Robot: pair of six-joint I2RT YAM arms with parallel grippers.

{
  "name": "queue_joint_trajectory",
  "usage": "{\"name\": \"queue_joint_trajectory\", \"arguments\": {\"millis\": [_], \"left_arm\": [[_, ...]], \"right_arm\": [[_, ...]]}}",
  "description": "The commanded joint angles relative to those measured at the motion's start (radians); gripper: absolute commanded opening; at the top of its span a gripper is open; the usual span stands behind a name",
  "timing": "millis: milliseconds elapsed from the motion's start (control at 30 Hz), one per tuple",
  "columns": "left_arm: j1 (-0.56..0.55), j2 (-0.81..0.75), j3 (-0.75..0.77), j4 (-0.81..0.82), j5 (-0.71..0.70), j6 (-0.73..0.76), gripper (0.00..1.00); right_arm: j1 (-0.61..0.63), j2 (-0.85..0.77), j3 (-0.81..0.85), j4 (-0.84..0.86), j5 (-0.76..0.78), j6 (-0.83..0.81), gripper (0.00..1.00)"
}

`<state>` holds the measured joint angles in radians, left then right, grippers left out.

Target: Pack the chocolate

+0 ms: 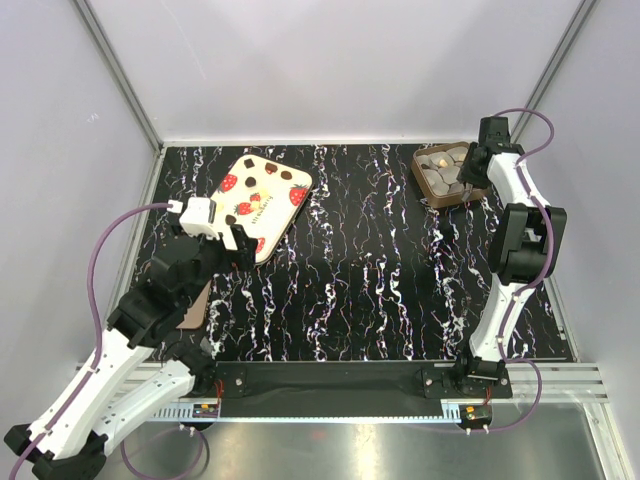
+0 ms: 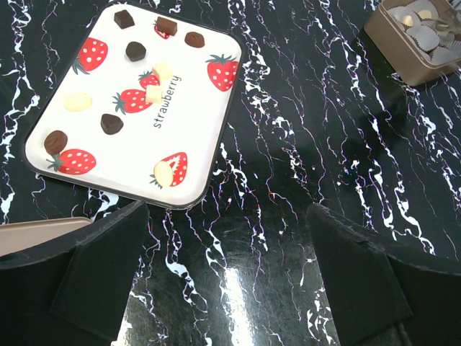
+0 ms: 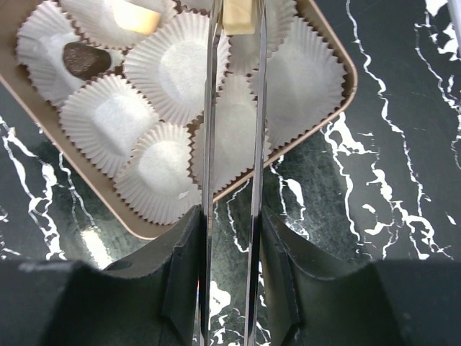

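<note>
The brown tray [image 3: 137, 227] at the back right holds several white paper cups [image 3: 108, 119]. One cup has a dark chocolate [image 3: 85, 59] in it and another a cream piece [image 3: 135, 16]. My right gripper [image 3: 230, 216] is over the tray's near edge, partly open around metal tweezers [image 3: 210, 144]. A cream chocolate [image 3: 238, 18] sits between the tweezers' tips, over a cup. From the top view, the right gripper [image 1: 470, 160] hangs beside the tray [image 1: 437, 193]. My left gripper [image 2: 227, 209] is open above bare table, holding nothing.
The cream strawberry lid [image 2: 137, 108] lies at the back left, just beyond the left fingers, with small brown and cream pieces on it; whether they are printed I cannot tell. A flat brown piece [image 1: 192, 312] lies under the left arm. Walls enclose the black marbled table [image 1: 380, 280].
</note>
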<state>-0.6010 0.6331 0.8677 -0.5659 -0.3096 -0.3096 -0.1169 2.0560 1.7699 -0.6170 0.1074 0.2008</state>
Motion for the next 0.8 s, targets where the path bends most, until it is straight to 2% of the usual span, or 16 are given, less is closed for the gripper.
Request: {"name": "queue_joint_trajectory", "arguments": {"millis": [0,467,767], "left_arm": [[0.006,0.005,-0.003,0.06,-0.005,0.014,0.99],[0.009,0.005,-0.001,0.06,0.001,0.014,0.99],[0.007,-0.015,-0.004,0.06,0.007,0.012,0.99]], "right_arm": [[-0.007,-0.007,0.033,0.036,0.037,-0.012,0.42],[-0.007,0.0,0.08,0.017,0.034,-0.024,0.46],[0.003,-0.121,0.085,-0.049,-0.051,0.031,0.47]]}}
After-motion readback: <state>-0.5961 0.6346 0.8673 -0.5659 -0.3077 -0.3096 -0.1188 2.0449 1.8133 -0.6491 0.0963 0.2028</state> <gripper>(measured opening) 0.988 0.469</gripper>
